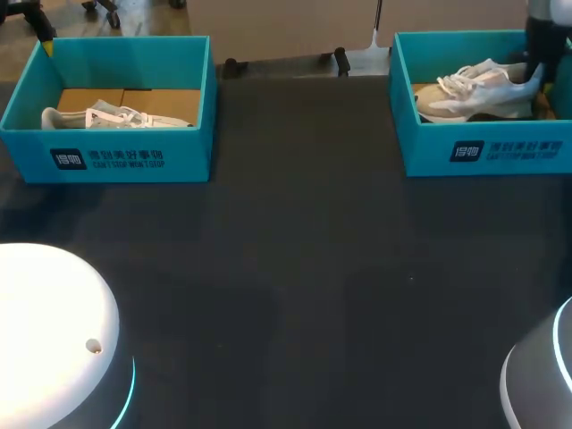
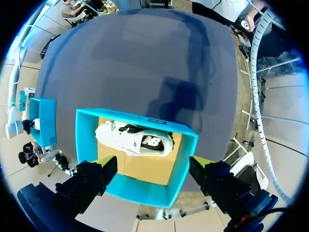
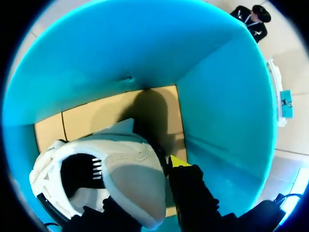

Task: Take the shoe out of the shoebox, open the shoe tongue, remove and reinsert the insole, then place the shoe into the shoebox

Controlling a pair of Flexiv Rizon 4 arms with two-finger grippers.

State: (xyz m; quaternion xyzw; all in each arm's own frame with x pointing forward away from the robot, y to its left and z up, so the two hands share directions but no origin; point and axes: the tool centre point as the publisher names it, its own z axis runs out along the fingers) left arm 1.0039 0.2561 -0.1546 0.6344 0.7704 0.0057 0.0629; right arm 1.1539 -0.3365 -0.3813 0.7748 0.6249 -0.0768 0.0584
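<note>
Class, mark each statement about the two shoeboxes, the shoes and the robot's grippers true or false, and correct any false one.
1. Each box holds a shoe. True: the left shoebox holds the left shoe, and the right shoebox holds the right shoe.
2. The left gripper hangs over the left shoebox, jaws open. True.
3. One shoe lies on the table between the boxes. False: both shoes are inside boxes.
4. The right gripper is outside its box. False: it is down inside the right shoebox, at the shoe's heel.

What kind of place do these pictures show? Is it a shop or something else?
Probably a robot test bench, not a shop: a dark table holds two open blue shoeboxes, one sneaker in each, and a robot arm is in the right box.
</note>
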